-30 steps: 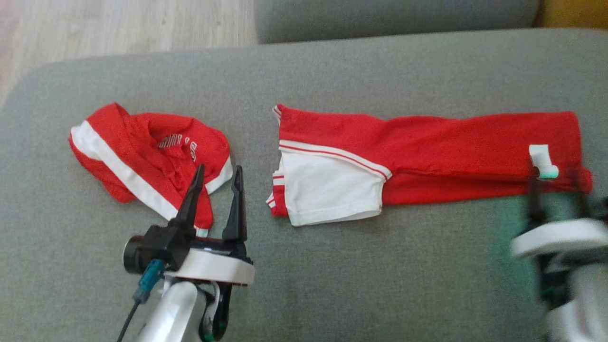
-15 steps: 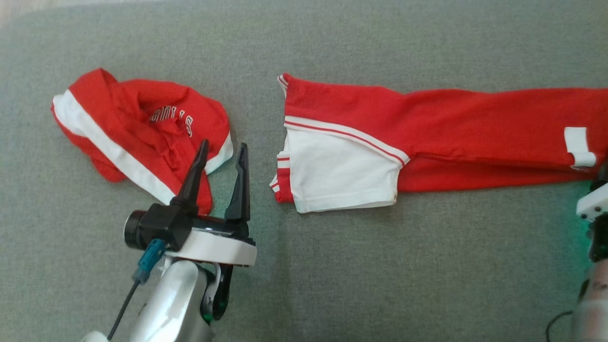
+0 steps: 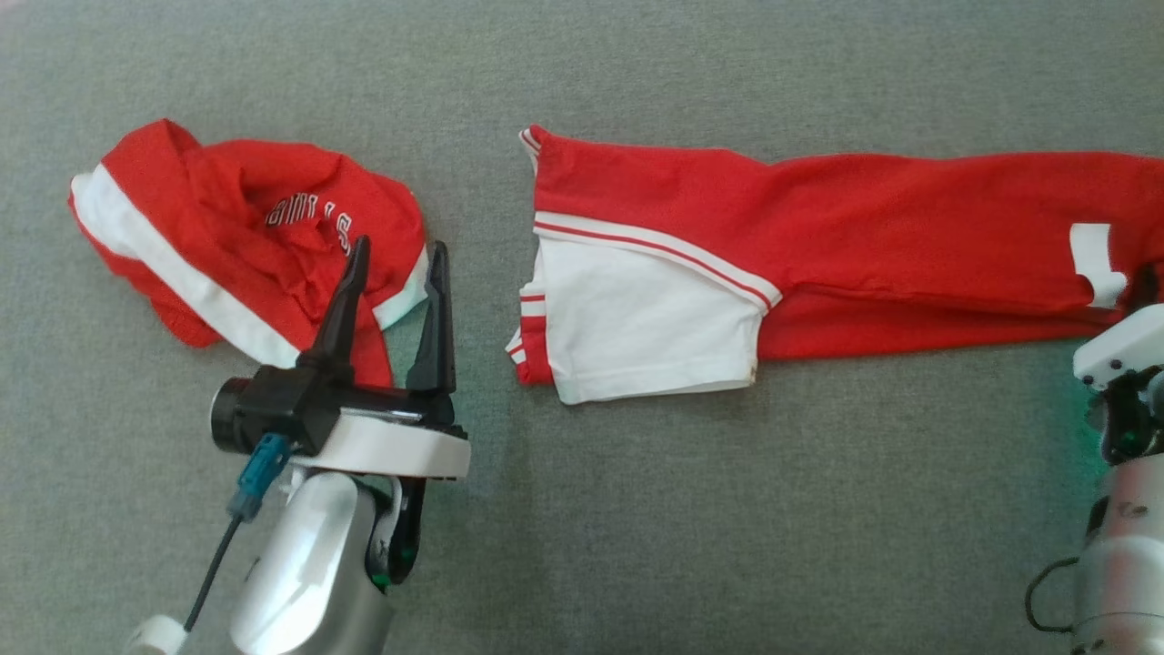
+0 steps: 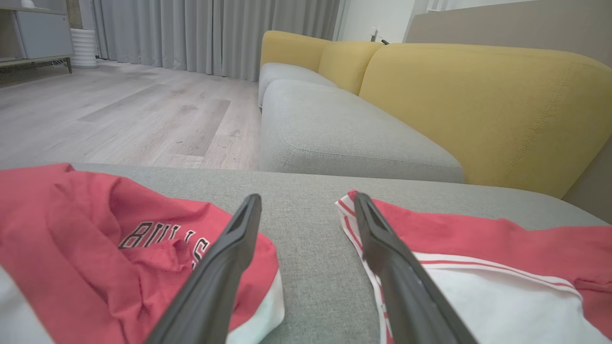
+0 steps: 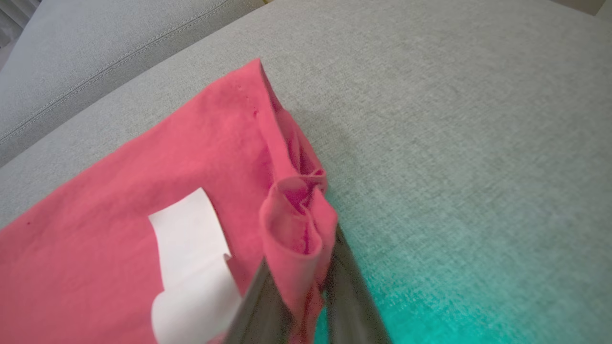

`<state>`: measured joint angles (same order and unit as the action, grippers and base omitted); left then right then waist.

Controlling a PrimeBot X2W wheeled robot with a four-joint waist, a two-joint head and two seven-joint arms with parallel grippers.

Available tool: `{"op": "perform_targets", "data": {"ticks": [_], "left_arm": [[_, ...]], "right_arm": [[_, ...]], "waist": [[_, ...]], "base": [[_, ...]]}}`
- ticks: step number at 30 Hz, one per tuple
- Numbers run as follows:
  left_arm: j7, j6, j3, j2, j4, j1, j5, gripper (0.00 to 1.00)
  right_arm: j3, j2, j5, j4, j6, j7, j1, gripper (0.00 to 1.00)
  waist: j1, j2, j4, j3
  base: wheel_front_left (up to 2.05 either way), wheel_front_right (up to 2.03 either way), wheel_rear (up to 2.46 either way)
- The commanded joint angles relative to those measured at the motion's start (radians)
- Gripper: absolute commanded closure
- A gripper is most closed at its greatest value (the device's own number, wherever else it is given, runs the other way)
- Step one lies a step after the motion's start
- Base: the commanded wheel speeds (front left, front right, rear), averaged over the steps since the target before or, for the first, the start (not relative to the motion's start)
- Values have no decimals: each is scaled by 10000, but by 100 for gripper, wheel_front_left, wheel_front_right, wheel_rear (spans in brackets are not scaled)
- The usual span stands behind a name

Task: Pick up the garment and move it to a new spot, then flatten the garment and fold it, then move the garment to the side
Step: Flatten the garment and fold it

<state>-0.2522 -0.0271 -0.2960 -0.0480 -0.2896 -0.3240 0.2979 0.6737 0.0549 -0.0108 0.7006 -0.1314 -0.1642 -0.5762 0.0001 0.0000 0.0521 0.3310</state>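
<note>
The garment (image 3: 846,218) lies stretched out on the grey cushion, red with a white sleeve at its left end and a white patch near its right end. My right gripper (image 3: 1138,289) is at that right end. In the right wrist view its fingers (image 5: 299,272) are pinched on a bunched fold of the garment's (image 5: 215,157) red corner. My left gripper (image 3: 396,250) stands open between this garment and a crumpled one, with nothing between its fingers (image 4: 307,200). The garment's sleeve end (image 4: 478,248) lies just right of it.
A second red-and-white garment (image 3: 245,227), crumpled and printed with letters, lies at the left, partly under the left gripper's left finger. The grey cushion (image 3: 637,509) is bare in front. Beyond it are another grey seat (image 4: 334,134), yellow backrests (image 4: 478,95) and wooden floor (image 4: 119,110).
The head camera has tilted down, so the whole picture shifted. My right gripper has reached the garment's right end and closed on its corner. The left gripper has stayed open and moved a little.
</note>
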Motion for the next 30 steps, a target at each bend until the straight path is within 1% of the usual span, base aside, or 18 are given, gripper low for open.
{"op": "perform_targets", "data": {"ticks": [1, 3, 5, 10, 13, 16, 19, 21, 25, 29, 30], "left_arm": [[-95, -13, 409, -25, 243, -267, -153, 0], [-95, -38, 454, -25, 246, -252, -215, 0], [-95, -62, 475, -24, 228, -221, -242, 0], [-95, -92, 446, -23, 200, -170, -155, 0], [-95, -88, 396, -23, 185, -136, -75, 0], [-95, -63, 385, -23, 183, -75, -5, 0], [-95, -38, 367, -23, 146, 29, 68, 0], [-95, -21, 353, -23, 127, 114, 106, 0], [-95, 17, 314, -23, 106, 302, 172, 0], [-95, 57, 206, -23, 71, 579, 259, 0], [-95, 57, 206, -23, 71, 579, 259, 0]], "right_arm": [[-189, -45, 21, -144, 7, 45, 27, 100], [-73, -17, 58, -315, 7, 121, 102, 100], [61, 168, 150, -510, 7, 186, 212, 100], [525, 1080, 545, -913, 7, 424, 477, 100], [712, 1425, 844, -1179, 7, 616, 578, 100], [625, 1579, 951, -1371, 7, 836, 582, 100], [188, 1421, 831, -1558, 7, 1081, 544, 100], [-236, 1187, 689, -1778, 7, 1189, 515, 100], [-1385, 636, 288, -2421, 7, 1222, 642, 100], [-2792, 259, -188, -3090, 7, 1204, 1171, 100], [-2792, 259, -188, -3090, 7, 1204, 1171, 100]], "waist": [[-1, 0, -54, -49], [-1, 0, -106, -115], [-1, 0, -156, -217], [-1, 0, -186, -452], [-1, 0, -164, -621], [-1, 0, -150, -805], [-1, 0, -140, -1068], [-1, 0, -130, -1273], [-1, 0, -50, -1754], [-1, 0, 124, -2271], [-1, 0, 124, -2271]], "base": [[0, 0, 0], [0, 0, 0], [0, 0, 0], [0, 0, 0], [0, 0, 0], [0, 0, 0], [0, 0, 0], [0, 0, 0], [0, 0, 0], [0, 0, 0], [0, 0, 0]]}}
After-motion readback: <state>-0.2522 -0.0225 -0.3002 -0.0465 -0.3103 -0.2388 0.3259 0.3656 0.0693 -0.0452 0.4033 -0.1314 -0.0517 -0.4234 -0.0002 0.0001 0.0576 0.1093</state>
